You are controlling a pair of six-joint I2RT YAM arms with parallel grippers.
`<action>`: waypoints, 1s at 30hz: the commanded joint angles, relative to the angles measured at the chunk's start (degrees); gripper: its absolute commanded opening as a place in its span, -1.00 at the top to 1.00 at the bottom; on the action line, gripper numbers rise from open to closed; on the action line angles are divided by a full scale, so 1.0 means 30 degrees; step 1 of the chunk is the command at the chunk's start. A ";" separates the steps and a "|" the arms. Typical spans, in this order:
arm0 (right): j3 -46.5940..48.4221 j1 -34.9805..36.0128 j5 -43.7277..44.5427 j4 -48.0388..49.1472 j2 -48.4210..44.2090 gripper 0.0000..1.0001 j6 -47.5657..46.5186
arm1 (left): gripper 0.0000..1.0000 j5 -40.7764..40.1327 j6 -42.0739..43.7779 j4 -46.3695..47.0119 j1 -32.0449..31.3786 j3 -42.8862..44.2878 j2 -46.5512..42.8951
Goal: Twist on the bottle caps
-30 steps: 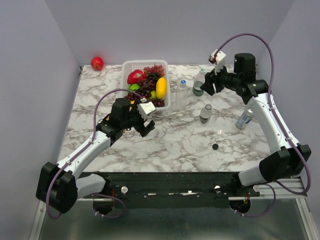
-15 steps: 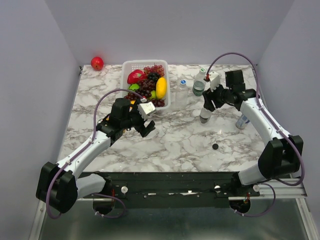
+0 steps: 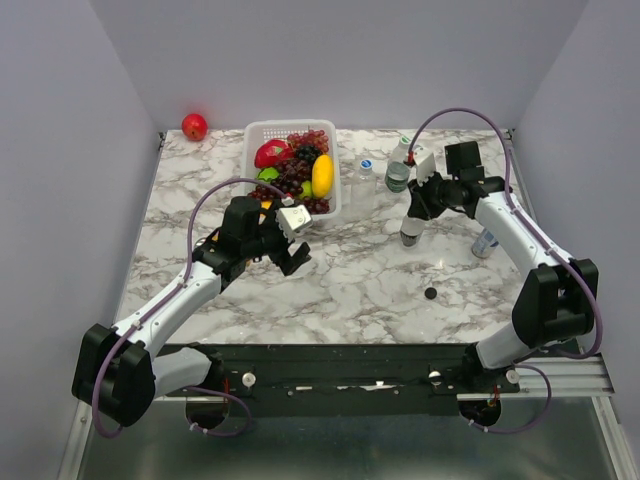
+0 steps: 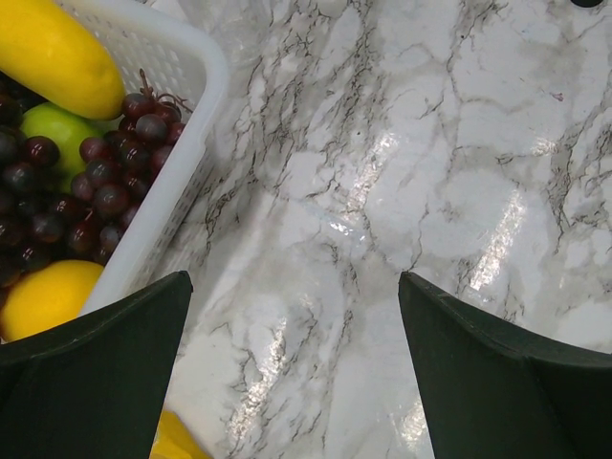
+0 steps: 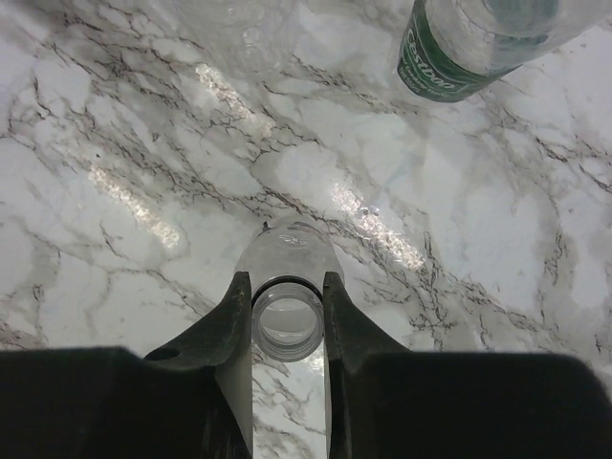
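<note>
Right claw (image 5: 287,320) is clamped on the open neck of an uncapped clear bottle (image 5: 287,256) standing on the marble tabletop (image 5: 115,143). Ahead and to its right stands a second bottle (image 5: 459,57), whose green label seems to read "Cestbon". The black cap (image 3: 430,293) lies loose, well apart from this claw, toward the arm bases. Left claw (image 4: 296,373) hangs with its fingers wide apart over bare marble, the white basket (image 4: 196,105) edge just to its left.

Left gripper (image 4: 292,284): jaws wide apart above marble table (image 4: 459,143)
Basket (image 4: 184,167): white, at left, holding grapes (image 4: 105,186), yellow fruit (image 4: 53,53)
</note>
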 commanded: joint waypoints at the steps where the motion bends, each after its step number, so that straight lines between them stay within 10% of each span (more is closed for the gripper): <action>1: 0.0364 0.0060 -0.1353 -0.1335 -0.0505 0.73 -0.0191 | -0.97 0.0981 0.0200 0.0318 0.0015 -0.0030 -0.0144; 11: 0.1362 0.0819 -0.9462 -0.2953 -0.3844 0.89 0.1533 | -0.97 0.3762 -0.1263 0.2598 -0.2705 0.1024 0.1259; 30: -0.1124 0.3135 -1.1203 0.5742 -0.6536 0.96 0.6365 | -0.97 0.5141 -0.5016 0.6209 -0.5229 0.3690 0.5216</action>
